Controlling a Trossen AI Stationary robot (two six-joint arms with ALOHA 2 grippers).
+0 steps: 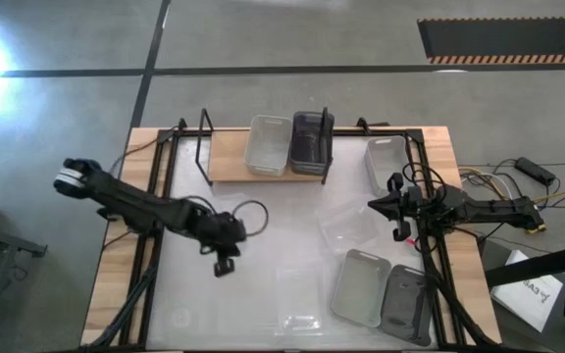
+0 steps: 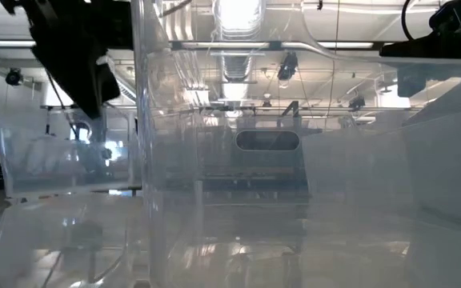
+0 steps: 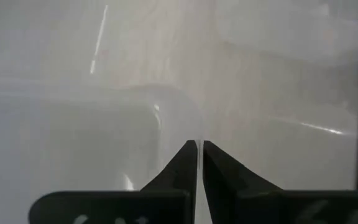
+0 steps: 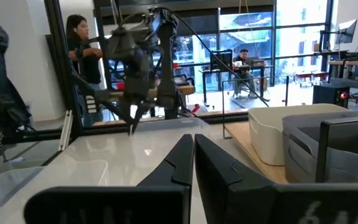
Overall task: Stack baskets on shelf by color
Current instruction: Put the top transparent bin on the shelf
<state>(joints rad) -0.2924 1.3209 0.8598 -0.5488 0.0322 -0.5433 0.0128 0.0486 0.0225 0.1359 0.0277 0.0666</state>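
Note:
The shelf point(image 1: 231, 157) stands at the table's far side. On its board sit a translucent white basket point(image 1: 268, 145) and, beside it, a dark grey basket point(image 1: 312, 137), both on their bottoms. Another white basket point(image 1: 385, 162) rests on the table to the shelf's right. A light grey basket point(image 1: 361, 286) and a dark grey basket point(image 1: 407, 304) lie side by side at the near right. My left gripper point(image 1: 226, 263) hangs shut over the table's middle left, pointing steeply down, above a clear basket's rounded corner point(image 3: 166, 109). My right gripper point(image 1: 397, 211) waits shut at the right.
Clear baskets lie on the white table top, one at mid-right point(image 1: 351, 221) and one near the front edge point(image 1: 297, 299), which fills the low view point(image 2: 214, 160). Black frame rails point(image 1: 150, 245) run along both table sides. One person sits and another stands beyond the table point(image 4: 79, 50).

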